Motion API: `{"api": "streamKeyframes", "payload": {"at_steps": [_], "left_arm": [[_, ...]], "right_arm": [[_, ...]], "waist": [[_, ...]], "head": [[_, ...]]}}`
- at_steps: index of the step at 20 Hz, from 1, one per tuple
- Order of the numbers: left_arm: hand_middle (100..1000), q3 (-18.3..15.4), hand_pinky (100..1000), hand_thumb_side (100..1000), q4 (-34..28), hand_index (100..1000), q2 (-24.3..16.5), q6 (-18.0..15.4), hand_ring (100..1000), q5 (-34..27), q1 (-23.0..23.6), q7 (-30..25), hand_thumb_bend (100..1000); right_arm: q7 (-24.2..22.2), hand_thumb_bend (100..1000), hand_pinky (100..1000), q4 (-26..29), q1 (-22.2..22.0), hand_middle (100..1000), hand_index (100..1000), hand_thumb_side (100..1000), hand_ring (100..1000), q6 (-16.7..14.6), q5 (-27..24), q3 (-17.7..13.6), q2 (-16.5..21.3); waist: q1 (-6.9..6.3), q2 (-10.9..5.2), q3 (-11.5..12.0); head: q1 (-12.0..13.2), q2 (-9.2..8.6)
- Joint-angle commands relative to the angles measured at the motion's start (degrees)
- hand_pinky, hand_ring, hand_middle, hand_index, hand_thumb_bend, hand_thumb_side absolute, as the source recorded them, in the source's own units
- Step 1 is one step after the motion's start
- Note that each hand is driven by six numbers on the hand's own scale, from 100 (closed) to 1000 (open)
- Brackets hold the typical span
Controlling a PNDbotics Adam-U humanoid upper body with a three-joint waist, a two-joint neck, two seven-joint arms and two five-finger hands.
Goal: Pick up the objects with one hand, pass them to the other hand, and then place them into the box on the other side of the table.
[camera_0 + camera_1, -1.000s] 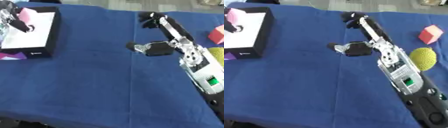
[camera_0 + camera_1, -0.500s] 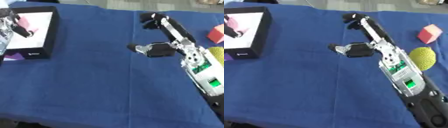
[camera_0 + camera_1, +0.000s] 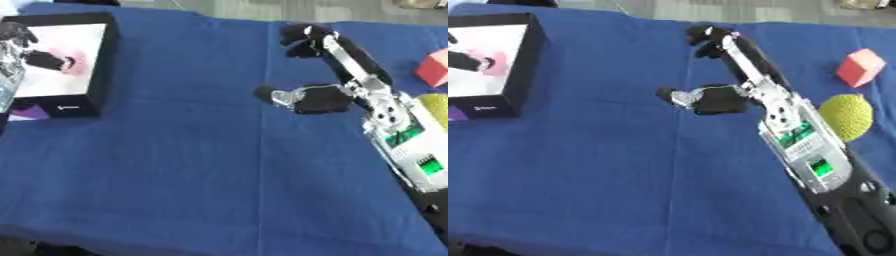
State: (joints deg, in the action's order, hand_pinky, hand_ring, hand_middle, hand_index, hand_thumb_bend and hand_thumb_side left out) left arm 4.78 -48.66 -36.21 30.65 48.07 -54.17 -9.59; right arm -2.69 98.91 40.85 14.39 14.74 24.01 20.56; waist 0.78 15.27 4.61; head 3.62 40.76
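Left hand [image 3: 17, 47] hovers over the black box [image 3: 98, 65] at the surface's left edge, fingers opened above a soft pink object [image 3: 72, 67] lying on the white lining. Releasing off-centre could have caught it on the rim. Right hand [image 3: 719, 75] is held open mid-surface above wrinkled blue cloth [image 3: 175, 175]. At the right edge wait a red cube [image 3: 859, 67] and a knobbly yellow-green ball [image 3: 849, 116].

Right hand [image 3: 721, 98] reaching forward from the lower right, fingers [image 3: 710, 39] extending straight and thumb sticking out sideways, holding nothing; left hand [image 3: 19, 47] showing at the left edge, fingers opened.
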Motion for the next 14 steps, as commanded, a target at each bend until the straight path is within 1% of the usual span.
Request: {"api": "streamKeyframes", "payload": {"at_steps": [1,5,7,9,10,11,12,14], "left_arm": [[730,-0.7,853,395,-0.9,800,-1.7,0.0,789,-0.6,-1.1,1.1,566],[729,-0.7,850,380,-1.2,798,-1.8,0.0,786,-1.5,-1.1,2.1,562],[720,-0.7,843,346,-1.6,790,-1.9,-0.1,778,-2.1,-1.0,2.5,540],[707,-0.7,836,282,-2.7,775,-2.0,-0.3,766,-2.9,-0.8,3.5,500],[695,-0.6,834,256,-3.5,761,-2.1,-0.7,757,-3.5,-0.7,4.2,451],[688,-0.7,831,255,-4.6,753,-2.2,-1.2,751,-4.5,-0.5,5.1,420],[677,-0.8,826,263,-5.7,745,-2.3,-1.8,740,-6.1,-0.2,6.1,359],[654,-1.2,812,278,-8.1,730,-2.5,-3.4,717,-10.7,0.4,9.1,269]], "right_arm": [[0.3,616,835,1.3,0.9,762,865,319,764,0.1,-0.4,-0.7,1.0],[0.3,616,835,1.1,1.0,762,865,318,763,0.1,-0.3,-0.7,0.8],[0.4,615,835,1.0,1.1,762,865,317,763,0.1,-0.3,-0.7,0.8],[0.5,614,835,0.9,1.1,762,865,317,763,0.2,-0.3,-0.8,0.8],[0.5,614,835,0.9,1.1,762,865,316,763,0.2,-0.2,-0.8,0.8],[0.5,614,835,0.9,1.1,762,865,316,763,0.2,-0.2,-0.9,0.9],[0.5,613,835,0.8,1.1,762,865,317,763,0.3,-0.2,-0.9,0.9],[0.6,612,836,0.8,1.2,762,865,316,763,0.4,-0.2,-1.0,1.1]], "waist": [[-0.21,-1.06,0.1],[-0.29,-1.18,0.1],[-0.32,-1.25,0.1],[-0.35,-1.36,0.1],[-0.36,-1.42,0.1],[-0.37,-1.5,0.1],[-0.36,-1.59,0.1],[-0.35,-1.76,0.0]], "head": [[0.0,0.11],[-0.4,0.36],[-0.9,0.58],[-2.2,1.05],[-2.9,1.32],[-3.7,1.62],[-4.4,1.87],[-5.8,2.29]]}}
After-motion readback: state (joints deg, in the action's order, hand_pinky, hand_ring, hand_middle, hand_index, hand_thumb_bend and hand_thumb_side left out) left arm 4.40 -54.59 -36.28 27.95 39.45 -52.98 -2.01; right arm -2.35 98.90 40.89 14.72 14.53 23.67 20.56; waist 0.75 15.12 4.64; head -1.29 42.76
